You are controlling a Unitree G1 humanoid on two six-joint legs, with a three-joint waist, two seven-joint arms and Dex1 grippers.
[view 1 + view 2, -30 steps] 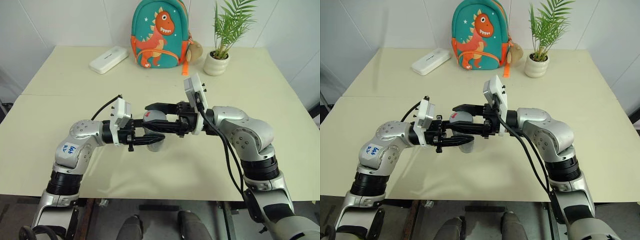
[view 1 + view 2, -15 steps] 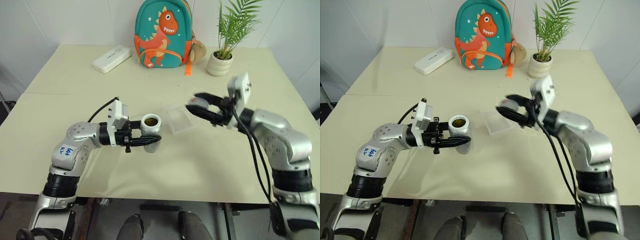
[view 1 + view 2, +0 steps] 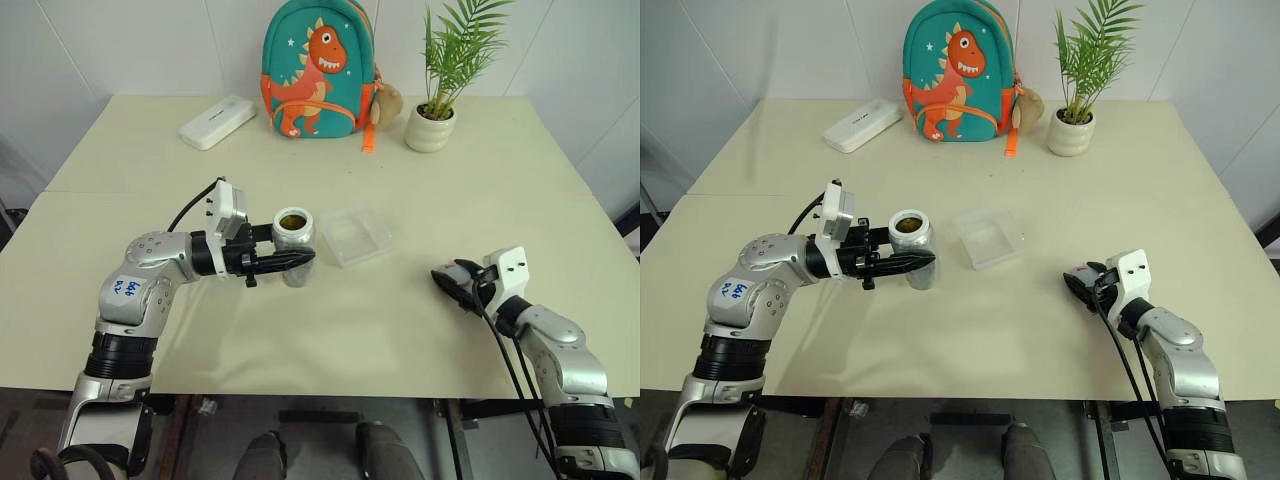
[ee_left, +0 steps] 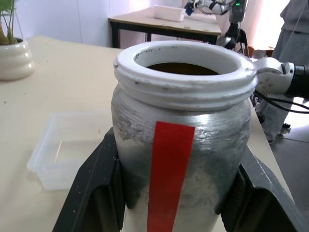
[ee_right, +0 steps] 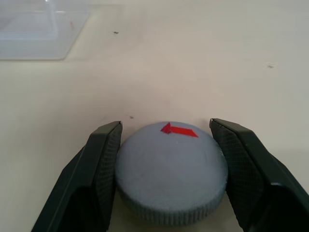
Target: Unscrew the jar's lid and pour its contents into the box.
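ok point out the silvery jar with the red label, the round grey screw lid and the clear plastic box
silvery jar with the red label (image 4: 183, 145): left wrist view, on the red strip on its side
round grey screw lid (image 5: 171, 166): right wrist view, on its flat top
clear plastic box (image 3: 362, 234): left eye view, on its floor

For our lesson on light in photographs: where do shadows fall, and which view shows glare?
Left eye view: soft shadow on the cream table under the small silvery red-labelled jar. Right wrist view: dark shadow rims the round grey screw lid. Left wrist view: daylight washes out the room behind.
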